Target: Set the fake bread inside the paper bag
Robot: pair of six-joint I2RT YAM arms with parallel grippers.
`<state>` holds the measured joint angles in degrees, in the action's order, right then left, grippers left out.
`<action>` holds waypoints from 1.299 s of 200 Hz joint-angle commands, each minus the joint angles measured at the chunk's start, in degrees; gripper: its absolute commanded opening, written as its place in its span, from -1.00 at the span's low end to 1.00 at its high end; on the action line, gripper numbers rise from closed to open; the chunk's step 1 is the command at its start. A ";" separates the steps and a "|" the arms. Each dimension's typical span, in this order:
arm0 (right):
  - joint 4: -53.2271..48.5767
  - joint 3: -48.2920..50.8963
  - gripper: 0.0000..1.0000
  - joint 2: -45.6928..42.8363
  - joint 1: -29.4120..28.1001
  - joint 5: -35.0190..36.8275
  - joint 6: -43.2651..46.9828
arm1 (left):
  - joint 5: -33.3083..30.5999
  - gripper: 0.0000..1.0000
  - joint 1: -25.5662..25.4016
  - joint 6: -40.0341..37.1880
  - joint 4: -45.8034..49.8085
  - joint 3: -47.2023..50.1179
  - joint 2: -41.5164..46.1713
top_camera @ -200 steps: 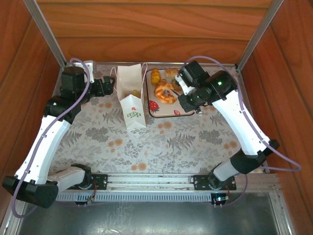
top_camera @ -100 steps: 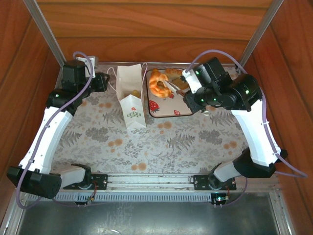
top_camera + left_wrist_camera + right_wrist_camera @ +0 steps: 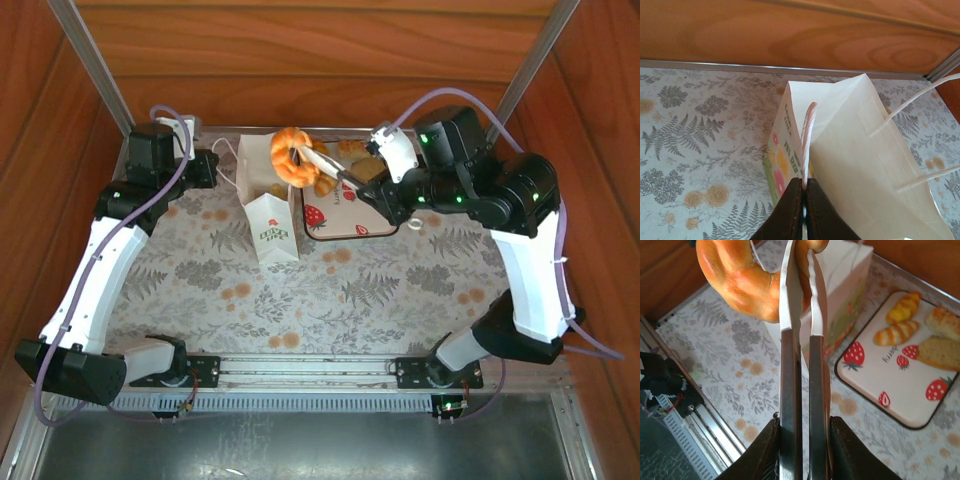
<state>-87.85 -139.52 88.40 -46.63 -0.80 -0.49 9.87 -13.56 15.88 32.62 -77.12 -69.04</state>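
The white paper bag point(image 3: 270, 215) stands upright with its green logo facing front and its mouth open; a yellow pastry point(image 3: 275, 188) lies inside. My left gripper point(image 3: 222, 170) is shut on the bag's cord handle point(image 3: 807, 135), pinching it at the bag's point(image 3: 855, 150) edge. A glazed golden ring donut point(image 3: 294, 155) point(image 3: 318, 165) hangs over the bag's mouth, with my right gripper shut on it. In the right wrist view the donut point(image 3: 742, 280) sits at the fingertips of the right gripper point(image 3: 802, 260), above the bag point(image 3: 842, 295).
The strawberry-print tray point(image 3: 365, 230) lies right of the bag. On the tray point(image 3: 890, 385) are two small croissants point(image 3: 896, 332) and two brown bread pieces point(image 3: 940, 352). Wooden walls close in the back and both sides. A metal rail runs along the near edge.
My right gripper has lifted the ring donut off the tray and carried it left, up over the bag's mouth. The left arm drew back slightly at first, then held still.
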 commanded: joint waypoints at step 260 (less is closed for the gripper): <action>-0.40 -9.35 -0.45 27.20 -2.85 17.30 5.45 | -6.44 -1.00 0.31 -3.95 2.36 2.68 2.85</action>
<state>-87.42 -148.24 114.52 -49.17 14.26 3.77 3.27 -13.50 12.62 34.06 -74.26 -66.59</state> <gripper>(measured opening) 0.277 0.054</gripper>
